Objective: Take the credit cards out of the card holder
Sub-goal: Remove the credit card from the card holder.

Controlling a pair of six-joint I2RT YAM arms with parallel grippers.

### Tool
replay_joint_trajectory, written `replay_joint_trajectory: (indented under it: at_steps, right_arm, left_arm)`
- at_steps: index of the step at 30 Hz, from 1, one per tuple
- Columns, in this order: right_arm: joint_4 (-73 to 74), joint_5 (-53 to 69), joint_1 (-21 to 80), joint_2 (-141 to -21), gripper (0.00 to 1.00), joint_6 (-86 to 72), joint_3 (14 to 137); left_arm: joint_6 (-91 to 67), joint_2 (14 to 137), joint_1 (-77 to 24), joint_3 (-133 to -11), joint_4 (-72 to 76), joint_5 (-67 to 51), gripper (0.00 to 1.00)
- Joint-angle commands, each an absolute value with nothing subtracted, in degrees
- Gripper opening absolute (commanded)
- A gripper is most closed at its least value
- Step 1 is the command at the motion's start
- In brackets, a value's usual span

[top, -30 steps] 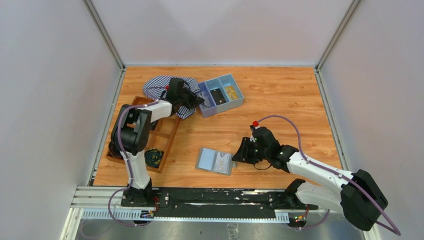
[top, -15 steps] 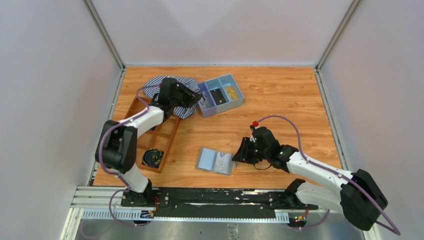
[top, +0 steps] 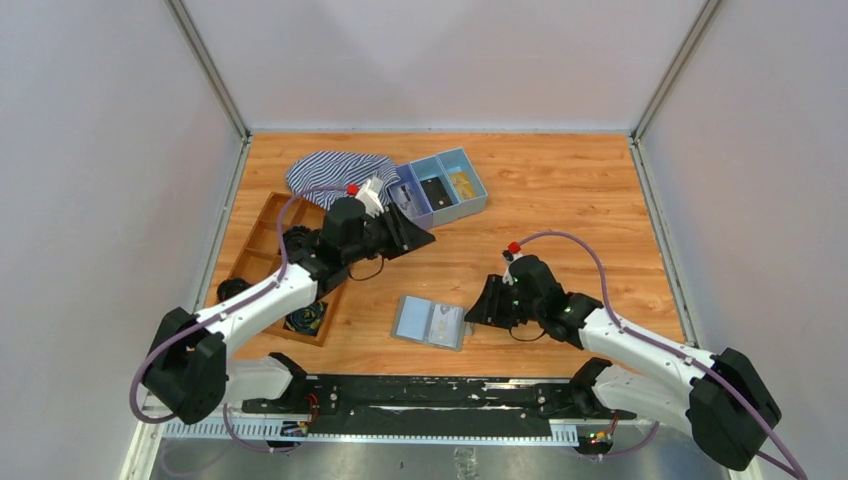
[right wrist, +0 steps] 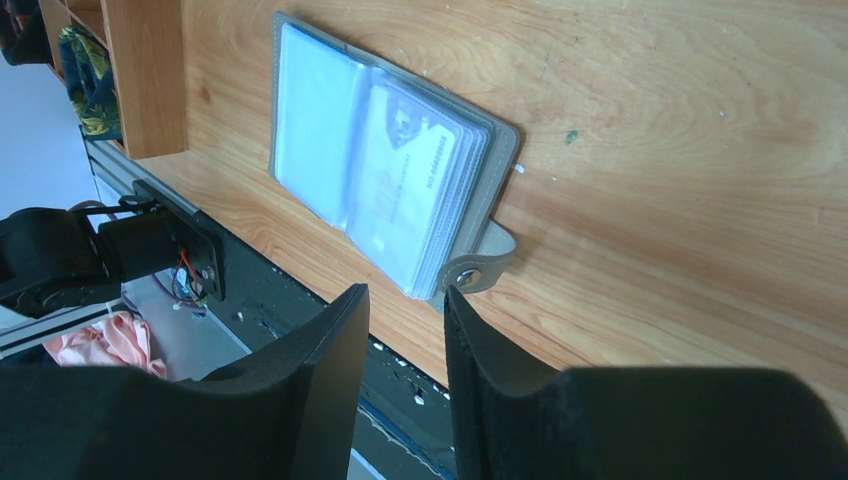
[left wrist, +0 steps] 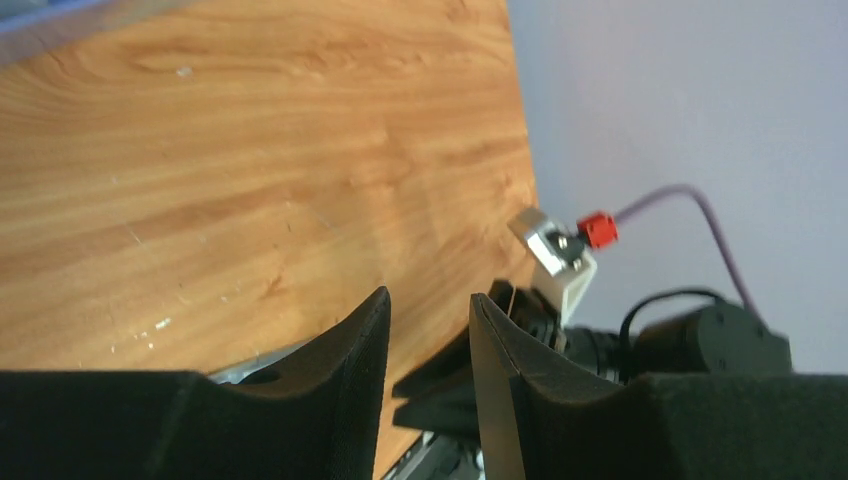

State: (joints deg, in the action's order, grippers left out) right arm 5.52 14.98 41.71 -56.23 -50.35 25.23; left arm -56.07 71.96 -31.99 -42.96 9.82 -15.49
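1. Since a second ago the left arm has lifted and swung toward the near side. The left gripper [top: 424, 238] has drawn back from the left end of the blue tray [top: 479, 207] and now hangs over the bare table [top: 560, 200], just near of the tray's near-left corner. The right arm and the card holder [top: 431, 322] have not shifted.
2. In the left wrist view, the left gripper's [left wrist: 428, 310] fingers are spread with a clear gap, and nothing is between them.
3. The blue tray sits at the far middle and has three compartments. The middle one holds a dark item [top: 435, 190] and the right one a yellowish item [top: 462, 184]. Something pale lies in the left one, but I cannot tell what it is.
4. A wooden tray [top: 262, 232] lies at the left, partly under the left arm. A dark coiled thing [top: 306, 317] lies in its near compartment. A striped cloth [top: 335, 168] lies between the two trays, at the far side.
5. The card holder [right wrist: 505, 140] lies open and flat near the near edge, around the middle. The credit cards [right wrist: 405, 190] are still tucked in its clear pockets, and its snap tab [right wrist: 472, 272] sticks out.
6. The right gripper [top: 472, 312] hovers just right of the holder. Its fingers [right wrist: 335, 350] are parted and pinch nothing. I cannot tell whether one tip touches the tab.
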Motion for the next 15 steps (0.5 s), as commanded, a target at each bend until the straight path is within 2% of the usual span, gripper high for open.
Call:
replay_joint_trajectory:
  at_steps: [1,6,15]
  right_arm:
    - [5.1,14.9,41.2,-56.0,0.38,-51.5,23.6]
    - [4.2,13.6,41.1,-55.8,0.38,-52.9,22.1]
    - [3.8,13.2,41.1,-55.9,0.37,-53.0,21.6]
  left_arm:
    - [-50.3,68.3,-34.2,-38.3,9.7,-19.5,0.40]
    - [-49.2,67.4,-38.2,-33.6,9.7,-20.9,0.43]
    - [-47.2,74.7,-43.7,-32.1,9.8,-19.4,0.43]
